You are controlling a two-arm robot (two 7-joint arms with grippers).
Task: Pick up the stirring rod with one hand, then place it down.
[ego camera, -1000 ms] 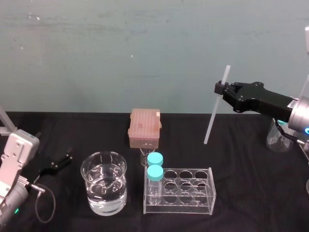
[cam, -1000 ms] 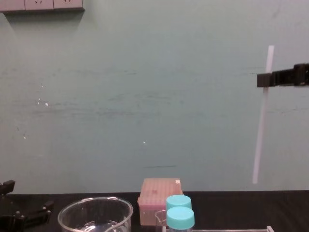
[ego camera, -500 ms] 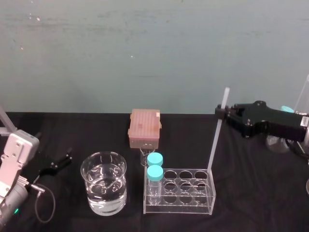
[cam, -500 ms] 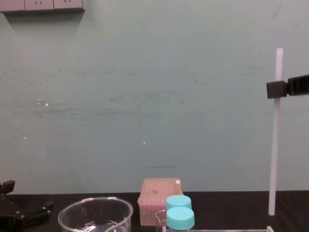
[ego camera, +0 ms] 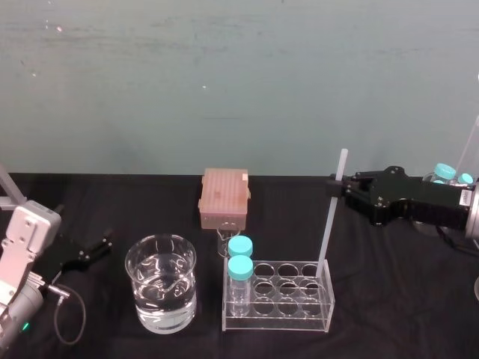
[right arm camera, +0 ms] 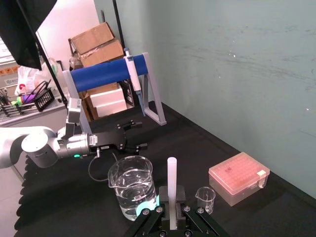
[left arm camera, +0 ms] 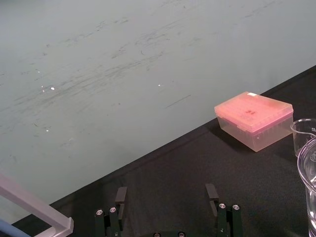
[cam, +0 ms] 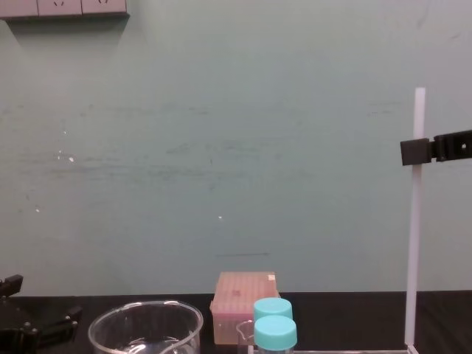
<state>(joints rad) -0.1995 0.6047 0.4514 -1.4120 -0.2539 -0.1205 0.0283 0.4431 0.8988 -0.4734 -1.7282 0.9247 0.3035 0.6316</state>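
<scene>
A pale green wall (ego camera: 224,75), marked with faint scratches, rises behind the far edge of the desk (ego camera: 135,202), which is covered with black cloth. White sockets (cam: 63,7) sit high on this wall, and brown cardboard boxes (right arm camera: 96,42) are stacked beyond the desk's left edge.

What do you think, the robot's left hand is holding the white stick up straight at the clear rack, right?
Not quite. The head view shows the right gripper shut on the stirring rod, holding it up straight at the clear rack. The left gripper sits low at the table's left side, fingers open and holding nothing.
</scene>
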